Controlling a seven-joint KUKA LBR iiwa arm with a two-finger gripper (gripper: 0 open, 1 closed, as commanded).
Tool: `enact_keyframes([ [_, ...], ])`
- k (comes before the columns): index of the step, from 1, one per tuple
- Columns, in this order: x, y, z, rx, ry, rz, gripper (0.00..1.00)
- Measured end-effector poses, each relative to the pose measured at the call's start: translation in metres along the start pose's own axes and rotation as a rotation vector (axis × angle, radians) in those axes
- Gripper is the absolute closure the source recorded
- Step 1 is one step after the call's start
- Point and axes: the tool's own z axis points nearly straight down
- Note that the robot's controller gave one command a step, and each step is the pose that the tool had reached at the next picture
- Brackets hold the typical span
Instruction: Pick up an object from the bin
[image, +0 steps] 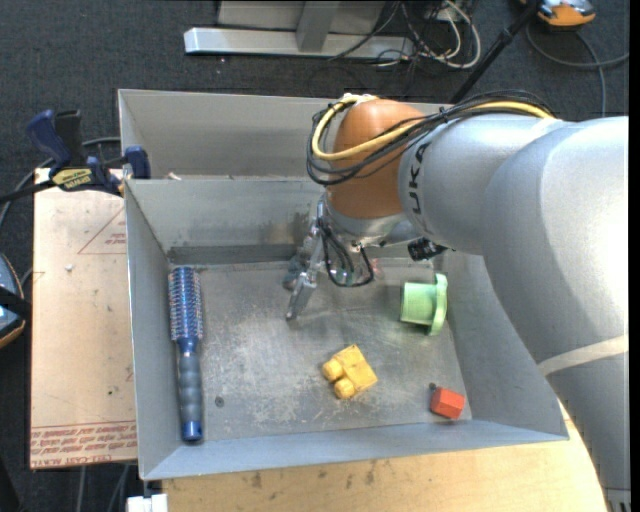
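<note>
Setting: a robotics laboratory test cell. Indicators: a large silver robot arm (520, 200) with exposed wiring reaches into a grey metal bin (150, 330). The bin holds unrelated sample items: a blue brush (186, 340), a yellow block (349, 372), a green cup (424, 303) and a red block (447, 403). Loose cables (440, 40) and a metal stand base (290, 38) lie on dark carpet (60, 60).

A single camera looks down into the bin (148, 330) from above, slightly sideways, fairly close.

Pincer (300, 292) over grey bin floor (255, 350)
</note>
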Motion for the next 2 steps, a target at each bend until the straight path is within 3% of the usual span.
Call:
enact_keyframes([
  [1,-0.008,-0.006,-0.003,0.003,-0.029,0.01,1.0],
  [2,0.012,-0.008,-0.167,0.016,-0.013,-0.172,1.0],
])
